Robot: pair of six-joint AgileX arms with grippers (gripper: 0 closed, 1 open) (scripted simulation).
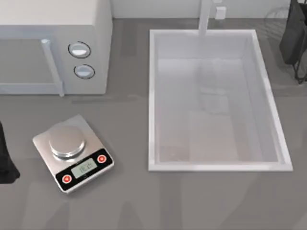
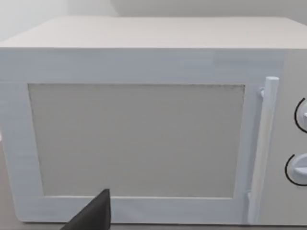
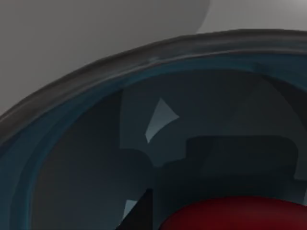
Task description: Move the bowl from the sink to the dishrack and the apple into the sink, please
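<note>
**Microwave and scale on the left side**

On my top feed I see a white microwave (image 1: 53, 43) at the far left of the grey surface (image 1: 129, 201), its door shut, a vertical handle (image 1: 52, 67) beside two round knobs (image 1: 79, 50). Nearer me sits a silver scale (image 1: 73, 153), turned at an angle, with a round weighing plate, a small display and two red buttons (image 1: 101, 158).

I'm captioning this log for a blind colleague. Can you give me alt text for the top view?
Seen from above, a white sink with a tap sits right of centre on a grey counter, its basin holding nothing. A microwave is at top left with a silver scale below it. Part of the dishrack is at top right; the left arm is at the left edge.
</note>
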